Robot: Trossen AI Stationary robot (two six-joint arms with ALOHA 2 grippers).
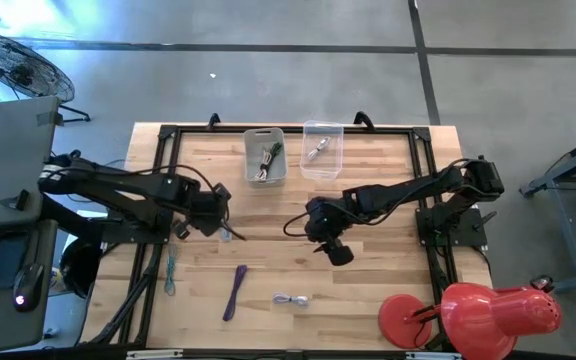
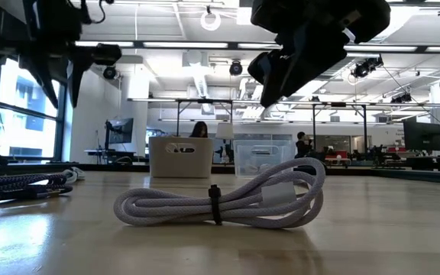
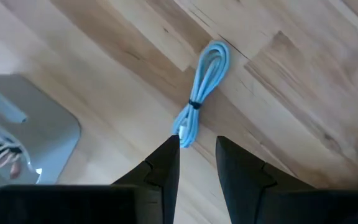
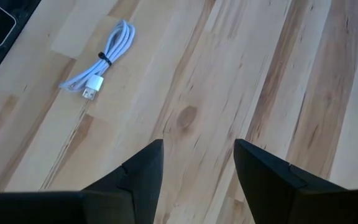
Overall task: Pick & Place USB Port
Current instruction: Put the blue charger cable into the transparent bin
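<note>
White bundled USB cable [image 2: 224,200] lying nearest the low camera, on the table's [image 1: 368,215] front edge, untouched. Right gripper [image 1: 339,252] hovering above and behind it, fingers spread, holding nothing. Left gripper [image 1: 225,228] hanging open over a light-blue cable [image 3: 201,93]. Purple cable [image 1: 235,291] lying left of the white one.

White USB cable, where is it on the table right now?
In the high view the white USB cable lies bundled near the table's front edge, just right of the purple cable and below the right gripper, which hovers open above the wood.
</note>
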